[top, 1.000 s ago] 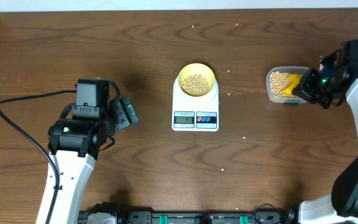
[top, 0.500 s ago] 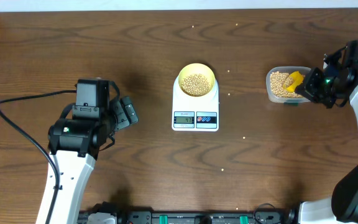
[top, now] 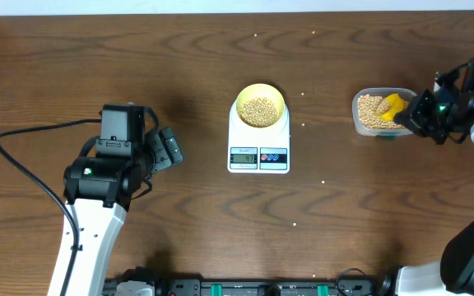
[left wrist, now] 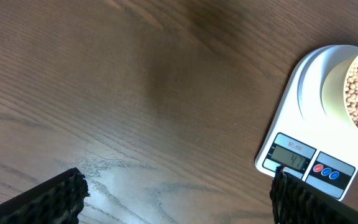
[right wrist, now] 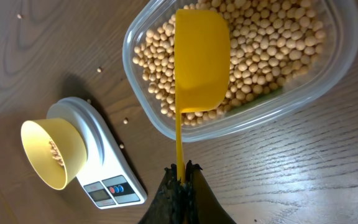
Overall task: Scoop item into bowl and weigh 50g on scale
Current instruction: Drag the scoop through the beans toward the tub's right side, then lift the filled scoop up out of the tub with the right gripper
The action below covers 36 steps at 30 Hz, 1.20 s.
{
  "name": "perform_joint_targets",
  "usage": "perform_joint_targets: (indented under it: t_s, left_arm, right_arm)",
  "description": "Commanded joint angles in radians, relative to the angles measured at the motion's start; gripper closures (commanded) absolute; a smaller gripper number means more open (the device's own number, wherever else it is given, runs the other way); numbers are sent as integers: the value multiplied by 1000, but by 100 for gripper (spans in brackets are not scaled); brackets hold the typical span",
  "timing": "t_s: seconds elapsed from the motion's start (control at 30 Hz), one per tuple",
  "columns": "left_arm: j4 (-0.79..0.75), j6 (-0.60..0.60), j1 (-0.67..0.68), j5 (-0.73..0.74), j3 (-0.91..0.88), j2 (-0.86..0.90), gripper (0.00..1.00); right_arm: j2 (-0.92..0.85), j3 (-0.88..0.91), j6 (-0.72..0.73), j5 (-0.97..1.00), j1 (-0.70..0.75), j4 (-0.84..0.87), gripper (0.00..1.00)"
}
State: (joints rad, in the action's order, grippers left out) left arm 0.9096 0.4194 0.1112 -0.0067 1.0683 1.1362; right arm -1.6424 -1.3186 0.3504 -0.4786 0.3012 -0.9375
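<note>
The pale-yellow bowl (top: 260, 105) stands on the white scale (top: 258, 145) at the table's middle and holds tan beans (top: 259, 110). The scale's display (left wrist: 291, 157) reads about 41. More beans (right wrist: 272, 43) fill a clear container (top: 360, 119) at the right. My right gripper (right wrist: 180, 171) is shut on the thin handle of a bright yellow scoop (right wrist: 201, 59), whose cup is open side up over the beans in the container. My left gripper (left wrist: 176, 196) is open and empty over bare table, left of the scale.
Several stray beans (top: 322, 182) lie scattered on the brown wooden table around the scale. A black cable (top: 23, 164) loops at the left by the left arm. The table's back edge runs along the top.
My right gripper has drawn back to the right with the scoop, which now lies further over the container. The left arm, bowl and scale have not moved.
</note>
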Motion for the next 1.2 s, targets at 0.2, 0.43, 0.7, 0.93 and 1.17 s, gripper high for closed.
perform_joint_targets:
  t_s: [0.2,0.43,0.7,0.93,1.17]
  left_arm:
    - [3,1,-6,-17,11,1,4]
    - [3,1,-6,-17,11,1,4]
    - [3,1,-6,-17,11,1,4]
    - [3,1,-6,-17,11,1,4]
    - [3,2,-6,-17,11,1,4]
  right_arm:
    - [29,5,-18,-29,18,-5,99]
    - [29,5,-14,-30,19,-5,99]
    - [68,5,5,-74,24,-1,99]
    - [101,5,23,-74,32,-2,99]
    - [101,5,58,-135,35,3,99]
